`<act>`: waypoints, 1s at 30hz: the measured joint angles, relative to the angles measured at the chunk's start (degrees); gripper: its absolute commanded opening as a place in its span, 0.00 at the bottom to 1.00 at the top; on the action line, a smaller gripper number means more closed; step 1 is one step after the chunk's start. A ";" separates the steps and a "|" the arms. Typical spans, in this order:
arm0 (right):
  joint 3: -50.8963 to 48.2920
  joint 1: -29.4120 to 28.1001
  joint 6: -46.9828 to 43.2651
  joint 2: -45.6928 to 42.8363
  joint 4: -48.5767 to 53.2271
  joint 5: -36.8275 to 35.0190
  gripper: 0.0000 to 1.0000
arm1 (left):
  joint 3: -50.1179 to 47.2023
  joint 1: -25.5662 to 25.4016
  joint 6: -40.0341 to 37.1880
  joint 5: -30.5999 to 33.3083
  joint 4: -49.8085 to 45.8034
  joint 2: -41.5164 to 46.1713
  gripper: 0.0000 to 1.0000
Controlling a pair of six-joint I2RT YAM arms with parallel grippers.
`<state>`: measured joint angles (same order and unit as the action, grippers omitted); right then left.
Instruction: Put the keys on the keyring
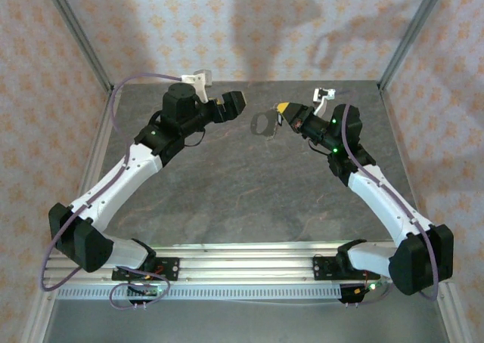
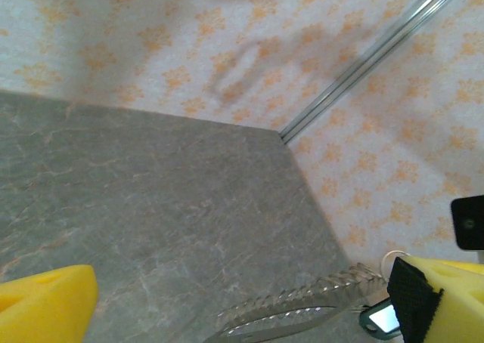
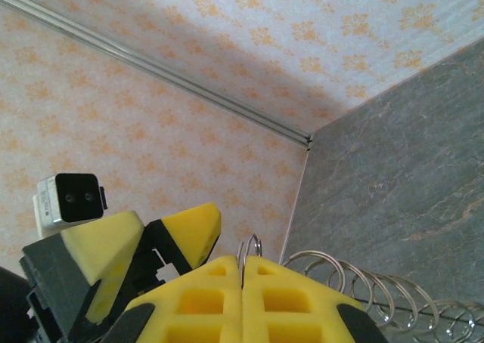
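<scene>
Top view first: the right gripper (image 1: 283, 113) sits just right of centre in the upper part of the frame. The keyring (image 1: 265, 124) dangles off its tip as a greyish loop above the table (image 1: 227, 184). The left gripper (image 1: 233, 103) is just left of the loop, not touching it as far as I can make out. The key is too small to pick out from up here.

Left wrist view: its yellow fingers (image 2: 45, 301) sit way apart at the bottom corners, gripping nothing. The keyring runs along the bottom edge and looks like a coiled wire loop. There's a small pale dark-rimmed thing (image 2: 382, 320) at its right end. Could be the key, honestly can't tell.

Right wrist view: jaws pressed tight together, pinching the keyring by a thin wire ring (image 3: 251, 246) that pokes up between them. The coil trails off to the lower right.

My read: the ring's held up ready, but I can't confirm the key is on it, so I wouldn't call this done.
</scene>
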<state>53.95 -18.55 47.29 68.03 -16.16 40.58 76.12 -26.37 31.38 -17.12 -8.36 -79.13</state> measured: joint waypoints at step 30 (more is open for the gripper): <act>6.95 0.00 -7.61 3.89 9.55 3.06 0.00 | 4.83 5.09 -7.02 -20.26 -7.26 -3.96 1.00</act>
<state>60.90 -18.55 39.68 71.92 -6.61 43.64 80.95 -21.28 24.36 -37.39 -15.62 -83.09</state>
